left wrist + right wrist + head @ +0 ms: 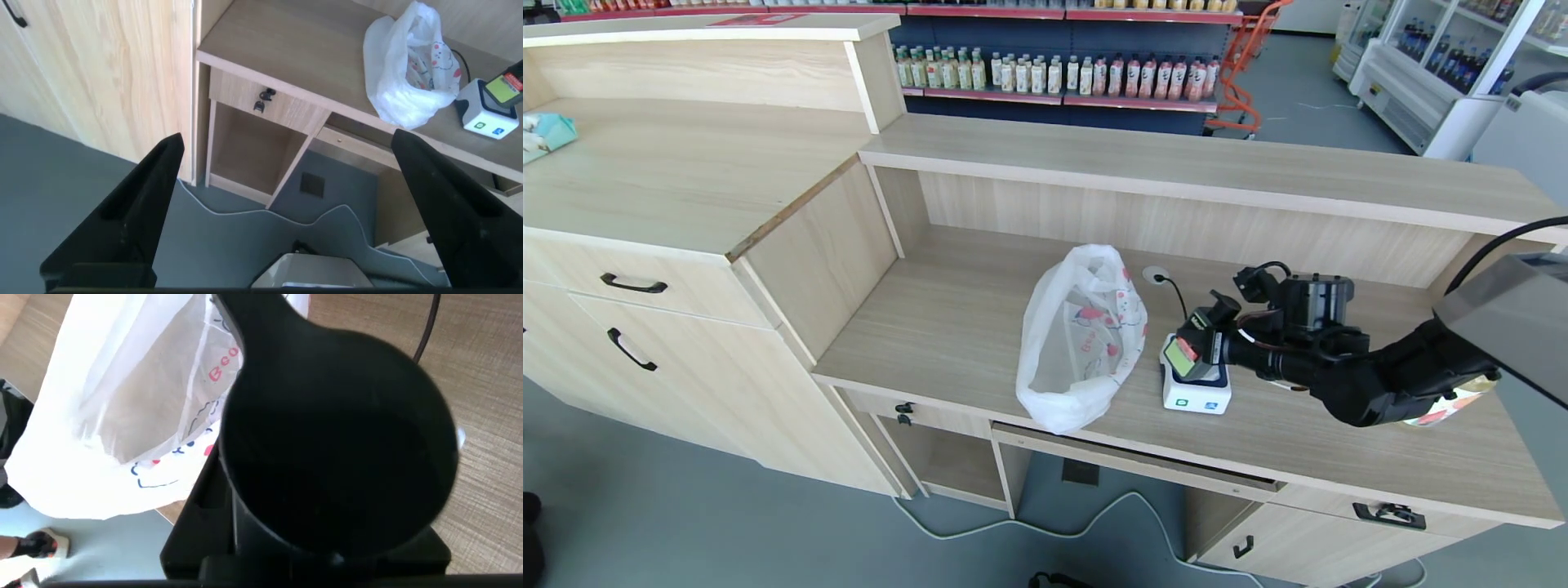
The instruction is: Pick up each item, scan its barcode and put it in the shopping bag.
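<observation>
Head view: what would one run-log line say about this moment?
right gripper at scanner | shopping bag beside scanner, mouth open | left gripper open, over floor

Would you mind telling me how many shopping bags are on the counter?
1. The white shopping bag stands open on the counter, just left of the white scanner. The right arm may hide things behind it.

- A pale wood counter [947, 327] is running across the shop, a raised ledge [1176, 167] backing it.
- Drawers [572, 265] with black handles [633, 284] are lining its front.
- Shelves [992, 95] of bottles [1045, 75] are standing behind, beside an orange frame [1241, 82].
- Glass-door coolers [1421, 73] are standing at the right.
- A cable [1045, 531] is trailing over the grey floor [686, 523].
</observation>
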Tool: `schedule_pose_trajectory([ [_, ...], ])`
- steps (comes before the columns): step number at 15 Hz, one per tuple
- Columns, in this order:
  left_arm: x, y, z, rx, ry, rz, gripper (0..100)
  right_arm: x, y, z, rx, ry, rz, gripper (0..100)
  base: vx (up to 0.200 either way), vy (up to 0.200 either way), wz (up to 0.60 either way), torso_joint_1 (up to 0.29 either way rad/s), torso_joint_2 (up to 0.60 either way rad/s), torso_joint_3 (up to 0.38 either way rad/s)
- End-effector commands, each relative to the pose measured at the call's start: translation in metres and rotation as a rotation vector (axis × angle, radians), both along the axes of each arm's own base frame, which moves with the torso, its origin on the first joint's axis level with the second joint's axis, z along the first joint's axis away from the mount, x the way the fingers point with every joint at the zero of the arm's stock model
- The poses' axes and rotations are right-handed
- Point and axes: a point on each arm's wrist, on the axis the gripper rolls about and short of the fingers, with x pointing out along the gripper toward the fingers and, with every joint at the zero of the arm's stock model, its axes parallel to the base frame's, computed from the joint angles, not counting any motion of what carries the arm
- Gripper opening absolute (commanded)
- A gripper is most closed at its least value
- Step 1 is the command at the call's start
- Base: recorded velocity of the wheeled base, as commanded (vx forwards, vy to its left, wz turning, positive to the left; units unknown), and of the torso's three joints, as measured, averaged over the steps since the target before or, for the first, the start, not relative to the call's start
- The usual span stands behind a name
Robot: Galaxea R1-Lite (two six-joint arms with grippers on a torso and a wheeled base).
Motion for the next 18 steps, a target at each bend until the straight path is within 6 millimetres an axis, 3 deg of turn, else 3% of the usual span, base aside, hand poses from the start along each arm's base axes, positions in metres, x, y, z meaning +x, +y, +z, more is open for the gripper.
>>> schedule_pose_trajectory([
  [1,0.0,0.0,0.0,0.0,0.0,0.0,100,0.0,0.001,-0.002,0.001,0.005,0.003,0,0.0,0.0,0.0,0.0,0.0,0.0],
  [15,0.0,0.0,0.0,0.0,0.0,0.0,100,0.005,0.002,-0.003,-0.002,-0.006,-0.004,0,0.0,0.0,0.0,0.0,0.0,0.0],
  [17,0.0,0.0,0.0,0.0,0.0,0.0,100,0.005,0.001,0.002,-0.001,-0.025,-0.011,0,0.0,0.0,0.0,0.0,0.0,0.0],
  [18,0.0,0.0,0.0,0.0,0.0,0.0,100,0.003,-0.002,0.016,-0.005,-0.062,-0.032,0,0.0,0.0,0.0,0.0,0.0,0.0],
])
